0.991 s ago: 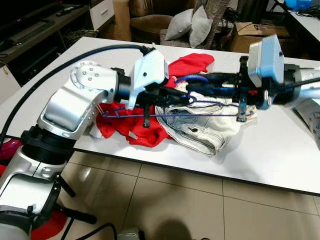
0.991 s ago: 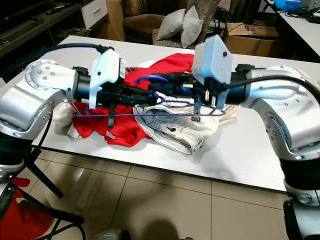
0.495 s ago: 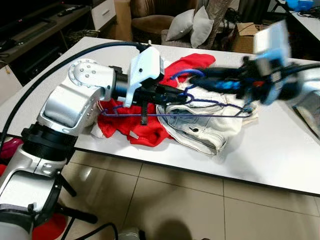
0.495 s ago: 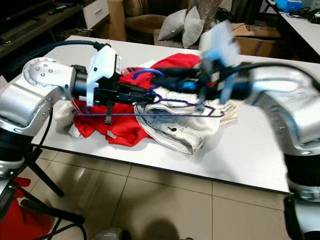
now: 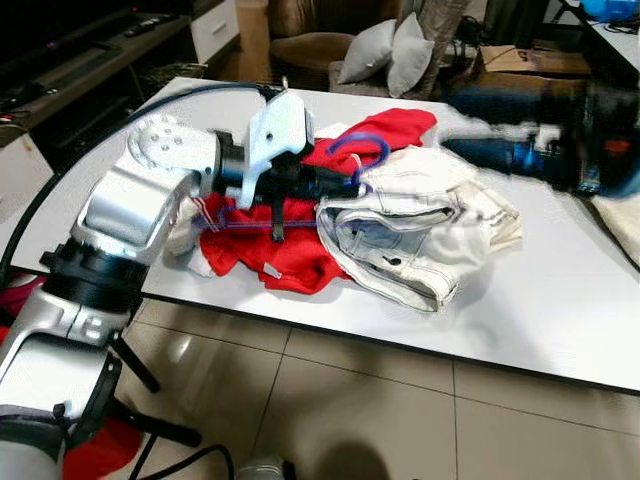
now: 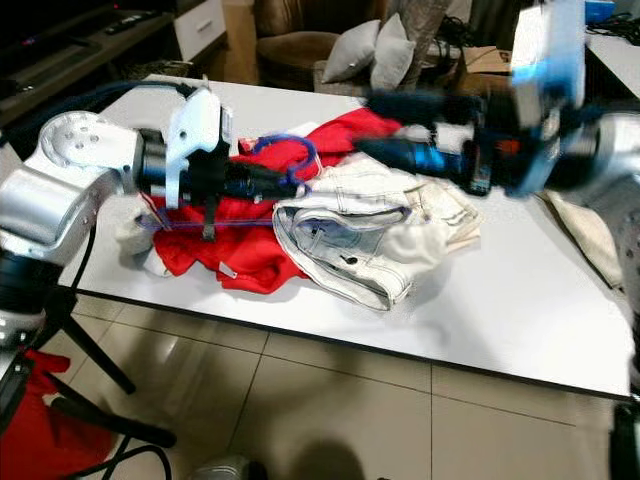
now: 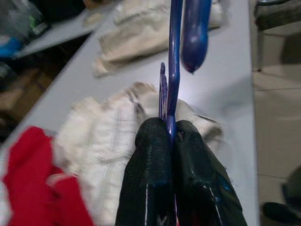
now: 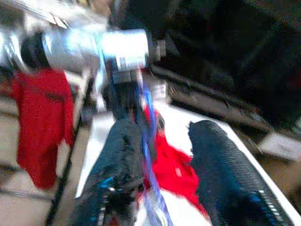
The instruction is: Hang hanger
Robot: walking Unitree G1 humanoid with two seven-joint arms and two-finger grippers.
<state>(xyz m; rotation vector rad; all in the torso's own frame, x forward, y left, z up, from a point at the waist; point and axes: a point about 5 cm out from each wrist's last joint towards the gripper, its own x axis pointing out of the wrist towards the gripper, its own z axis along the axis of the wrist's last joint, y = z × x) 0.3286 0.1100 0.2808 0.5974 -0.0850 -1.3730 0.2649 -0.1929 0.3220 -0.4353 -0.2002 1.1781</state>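
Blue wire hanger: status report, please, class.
Left gripper shut on blue wire hanger. Right gripper open, blurred, above table. Red garment and white jeans heaped beneath.

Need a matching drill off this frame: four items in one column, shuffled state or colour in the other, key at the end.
Items
1. hanger
2. left end effector
3. right end effector
4. red garment

States
A. fingers apart, lifted above the table, blurred
B. blue wire, pinched between two black fingers
C. lying on the white table beside the cream shorts
D. shut on the hanger

Pairs: 1-B, 2-D, 3-A, 4-C
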